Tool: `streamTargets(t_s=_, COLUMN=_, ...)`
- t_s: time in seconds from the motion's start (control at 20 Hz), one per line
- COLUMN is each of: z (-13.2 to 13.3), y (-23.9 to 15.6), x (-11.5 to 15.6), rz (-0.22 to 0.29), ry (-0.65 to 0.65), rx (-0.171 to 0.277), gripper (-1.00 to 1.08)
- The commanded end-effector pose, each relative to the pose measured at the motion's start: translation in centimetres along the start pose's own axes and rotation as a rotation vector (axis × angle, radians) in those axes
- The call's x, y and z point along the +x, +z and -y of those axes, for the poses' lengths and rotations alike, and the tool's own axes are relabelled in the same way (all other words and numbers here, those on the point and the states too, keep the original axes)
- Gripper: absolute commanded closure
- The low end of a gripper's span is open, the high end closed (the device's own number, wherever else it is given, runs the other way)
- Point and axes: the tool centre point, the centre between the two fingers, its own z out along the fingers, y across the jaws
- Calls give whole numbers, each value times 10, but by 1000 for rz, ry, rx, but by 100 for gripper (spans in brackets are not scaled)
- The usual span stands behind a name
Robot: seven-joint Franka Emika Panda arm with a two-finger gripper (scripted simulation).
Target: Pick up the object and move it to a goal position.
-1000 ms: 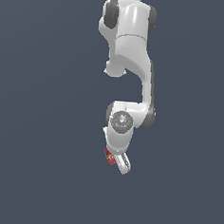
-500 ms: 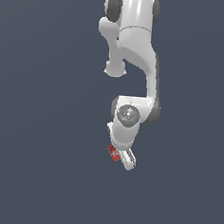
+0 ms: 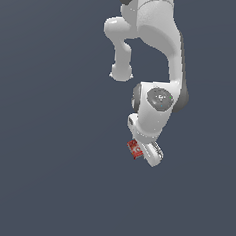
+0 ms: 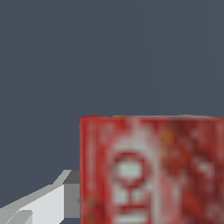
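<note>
Gripper (image 3: 146, 151) seems closed on the red object (image 3: 134, 149), which sits at its tip, above the plain grey tabletop (image 3: 34, 183). I judge it light and stiff; flat side faces suit the grasp.

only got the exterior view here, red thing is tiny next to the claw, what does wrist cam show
Observer: In the wrist view the red box fills much of the frame, sitting right at the camera.
Operator: any markings on it
Observer: Yes, blurry white label markings on its red face; nothing readable.
Operator: see a finger of the claw there
Observer: One pale grey finger shows, meeting the box's side edge. The other is out of frame, so the grip itself cannot be confirmed.
Operator: anything behind it
Observer: Only plain dark grey background; no goal marker appears.
</note>
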Motion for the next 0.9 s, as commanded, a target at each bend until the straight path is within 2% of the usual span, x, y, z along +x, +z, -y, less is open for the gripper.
streamTargets(t_s=0.0, z=-2, y=-19, x=-20, rz=0, ry=0, rx=1, gripper=108)
streamTargets(t_s=0.45, z=-5, y=-76, x=-78, rz=-1, ry=0, rx=0, gripper=108)
streamTargets(t_s=0.85, z=-5, y=-96, x=-98, rz=-1, ry=0, rx=0, gripper=108)
